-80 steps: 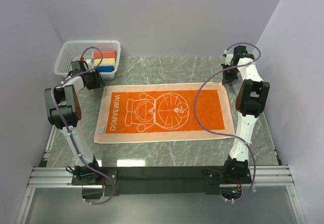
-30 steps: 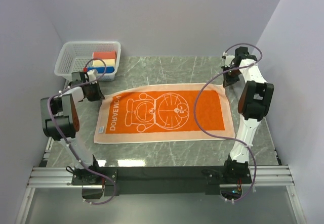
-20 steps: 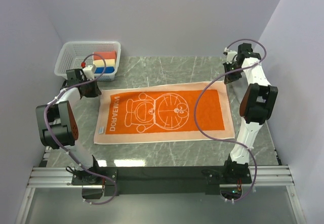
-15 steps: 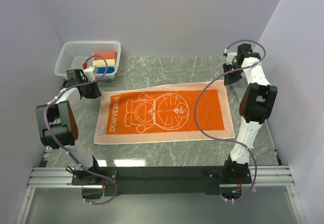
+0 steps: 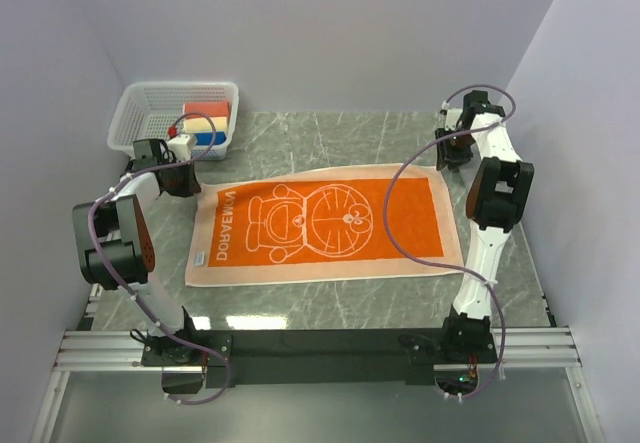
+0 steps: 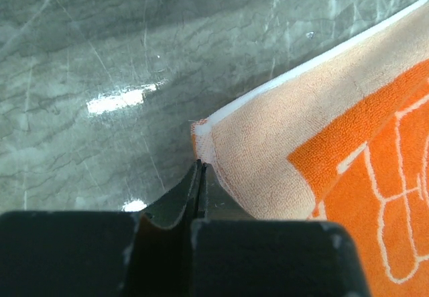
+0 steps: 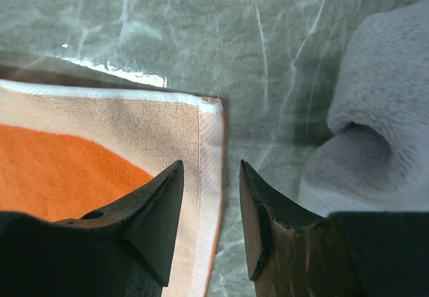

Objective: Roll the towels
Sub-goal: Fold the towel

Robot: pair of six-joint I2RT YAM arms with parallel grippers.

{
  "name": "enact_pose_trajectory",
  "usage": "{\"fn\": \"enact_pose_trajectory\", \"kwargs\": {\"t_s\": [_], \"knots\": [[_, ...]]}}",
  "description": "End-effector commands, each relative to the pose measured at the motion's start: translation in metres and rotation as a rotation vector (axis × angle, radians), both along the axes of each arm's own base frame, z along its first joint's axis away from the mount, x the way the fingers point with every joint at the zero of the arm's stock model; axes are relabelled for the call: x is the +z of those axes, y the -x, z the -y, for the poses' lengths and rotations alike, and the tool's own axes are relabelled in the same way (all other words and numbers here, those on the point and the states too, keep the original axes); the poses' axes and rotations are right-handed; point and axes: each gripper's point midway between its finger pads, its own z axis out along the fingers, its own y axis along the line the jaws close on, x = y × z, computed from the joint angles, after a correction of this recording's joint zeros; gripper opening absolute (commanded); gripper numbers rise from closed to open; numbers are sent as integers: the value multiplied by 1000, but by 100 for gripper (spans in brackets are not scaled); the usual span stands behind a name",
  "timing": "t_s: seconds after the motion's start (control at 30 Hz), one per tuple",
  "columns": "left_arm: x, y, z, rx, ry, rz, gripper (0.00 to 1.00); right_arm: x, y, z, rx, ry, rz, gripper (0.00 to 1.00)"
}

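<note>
Doraemon towel [image 5: 330,225] lay flat between my grippers, soft, light and limp, and I judged its corners the best places to pinch. My left gripper [image 6: 200,176] was shut at one corner, though I couldn't tell whether it pinched cloth. My right gripper [image 7: 210,169] stood half open over the other corner, holding nothing. Just right of it sat one grey towel [image 7: 382,109], making two towels.

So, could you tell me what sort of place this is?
Probably a robot lab test cell: two arms bolted to a rail at a marble-look table, plain walls boxing it in, an orange towel and a basket as props.
</note>
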Motion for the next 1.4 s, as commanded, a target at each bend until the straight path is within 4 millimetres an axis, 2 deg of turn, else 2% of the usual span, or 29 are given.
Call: {"fn": "enact_pose_trajectory", "kwargs": {"t_s": [0.0,0.17,0.23,0.37,0.47,0.57,0.6,0.73,0.77,0.83,0.87,0.97,1.03,1.07,1.13,1.17,1.23,1.3,1.33,1.37], "knots": [[6,-14,-3,-20,-5,37,0,7,-11,-2,-33,4,29,46],[5,-13,-3,-20,-1,31,0,-6,-18,-7,-46,50,44,44],[4,-13,-3,-21,-2,32,1,-18,-17,-13,-39,62,15,43],[8,-14,-2,-29,-6,44,0,-27,-18,-19,-28,77,-5,39],[12,-16,-2,-35,-12,51,0,-27,-17,-18,-18,81,-13,29],[17,-17,-3,-37,-15,62,0,-30,-10,-14,-5,102,-37,8],[18,-17,-2,-43,-15,65,0,-25,-10,-13,-3,104,-30,0],[29,-17,-1,-55,-21,94,0,2,-8,-11,-5,96,32,0],[36,-17,-1,-60,-26,112,1,19,-5,-9,-10,93,64,0],[42,-15,0,-73,-40,134,1,38,-6,-11,-4,77,112,0],[49,-15,0,-78,-50,154,0,57,-4,-10,-3,78,151,0],[55,-12,0,-95,-69,172,0,84,-6,-8,0,91,222,0],[59,-9,1,-112,-79,187,1,93,-2,-8,4,85,217,0],[67,-7,1,-116,-88,213,0,100,-2,-10,9,77,228,0],[70,-1,3,-148,-106,234,0,106,5,-14,21,64,218,0],[78,2,7,-170,-111,258,0,110,12,-17,34,55,218,0],[73,13,9,-222,-143,251,0,110,22,-18,51,59,209,0],[72,24,9,-284,-194,260,0,104,40,-17,62,76,178,0],[61,37,11,-309,-195,225,0,101,44,-15,79,90,179,0],[61,44,12,-333,-209,229,0,90,59,-15,88,93,143,0]]}}
